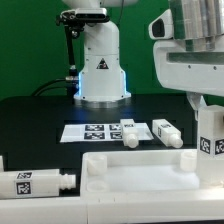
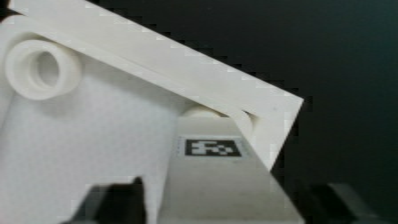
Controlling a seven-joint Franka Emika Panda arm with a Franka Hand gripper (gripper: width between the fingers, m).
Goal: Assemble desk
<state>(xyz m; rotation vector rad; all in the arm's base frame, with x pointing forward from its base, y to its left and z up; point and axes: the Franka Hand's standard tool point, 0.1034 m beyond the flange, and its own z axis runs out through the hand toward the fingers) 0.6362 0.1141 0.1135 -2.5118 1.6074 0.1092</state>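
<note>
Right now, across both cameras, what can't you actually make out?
1. Wrist view: whether the gripper clamps the leg; its fingertips are blurred.
2. Exterior view: the full outline of the tabletop; the right edge cuts it off.
3. Exterior view: tags on the marker board, too small to read.

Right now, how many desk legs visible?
4 legs: one lower left in exterior view, two by the marker board, one on the tabletop below the pincer. Others maybe hidden.

White tabletop (image 1: 140,176) in foreground, two legs (image 1: 129,133) near marker board (image 1: 92,131), black table (image 1: 40,120)
</note>
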